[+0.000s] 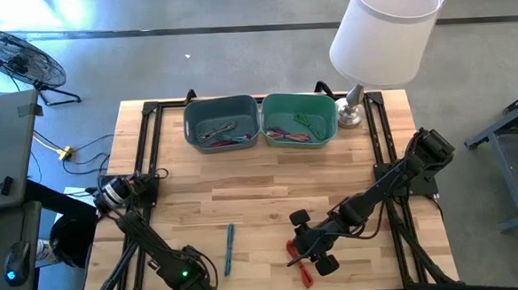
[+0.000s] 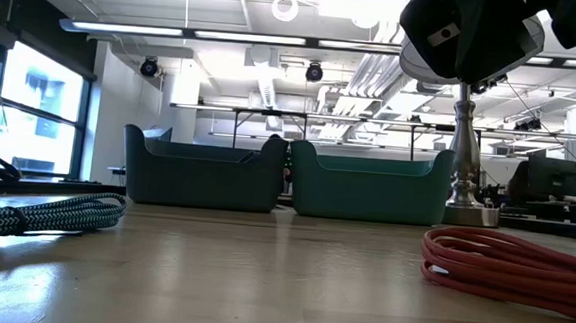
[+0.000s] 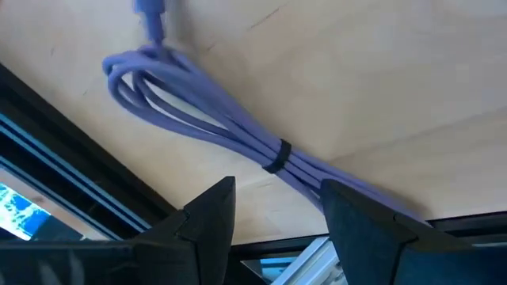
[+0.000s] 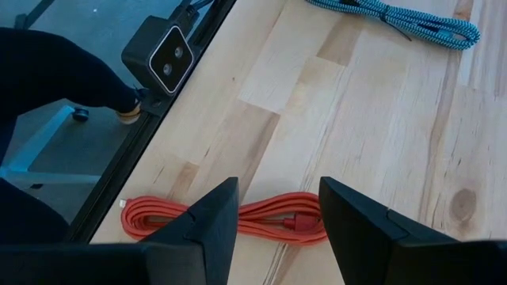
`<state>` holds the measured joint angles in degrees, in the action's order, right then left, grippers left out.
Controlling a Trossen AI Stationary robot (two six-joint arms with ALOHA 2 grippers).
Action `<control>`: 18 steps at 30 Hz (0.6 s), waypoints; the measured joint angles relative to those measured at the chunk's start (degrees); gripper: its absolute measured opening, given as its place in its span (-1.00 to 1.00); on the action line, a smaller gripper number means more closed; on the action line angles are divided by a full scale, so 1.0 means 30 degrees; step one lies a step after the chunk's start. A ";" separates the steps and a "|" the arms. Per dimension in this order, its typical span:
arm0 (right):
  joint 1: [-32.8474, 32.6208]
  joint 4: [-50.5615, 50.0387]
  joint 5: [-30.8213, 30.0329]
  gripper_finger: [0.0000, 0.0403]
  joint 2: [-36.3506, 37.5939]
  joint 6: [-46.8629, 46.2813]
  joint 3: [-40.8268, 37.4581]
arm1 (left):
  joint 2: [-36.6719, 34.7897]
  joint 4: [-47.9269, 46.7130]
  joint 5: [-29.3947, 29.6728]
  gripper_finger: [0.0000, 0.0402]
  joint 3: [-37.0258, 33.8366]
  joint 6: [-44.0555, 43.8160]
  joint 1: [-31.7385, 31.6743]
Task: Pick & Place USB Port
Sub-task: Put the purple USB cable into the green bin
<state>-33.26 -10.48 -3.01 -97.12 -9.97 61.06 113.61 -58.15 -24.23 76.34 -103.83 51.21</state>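
A coiled red cable (image 1: 298,260) lies flat near the table's near edge and shows in the right wrist view (image 4: 238,218) and the low view (image 2: 512,270). My right gripper (image 1: 309,247) hovers open just above it (image 4: 277,229), touching nothing. A bundled blue cable (image 1: 229,249) with a black tie lies to its left (image 4: 396,16) (image 2: 44,215). My left gripper (image 1: 188,277) is open at the near edge, its fingers (image 3: 277,214) over a separate purple cable bundle, apart from it.
Two teal bins (image 1: 222,122) (image 1: 299,118) holding cables stand at the far edge, with a white-shaded lamp (image 1: 386,32) to their right. Black frame rails (image 1: 148,151) run along both table sides. A small camera (image 4: 166,55) sits at the near edge. Bare wood lies mid-table.
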 joint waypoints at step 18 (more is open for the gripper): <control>-0.0093 -0.2185 0.1844 -0.17 0.0000 0.0397 0.0000 | 0.1073 0.0946 -0.0102 -0.08 0.0197 0.0089 -0.0989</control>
<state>-33.53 -17.04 2.53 -97.12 -8.78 61.06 116.83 -55.31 -24.53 76.93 -103.56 48.24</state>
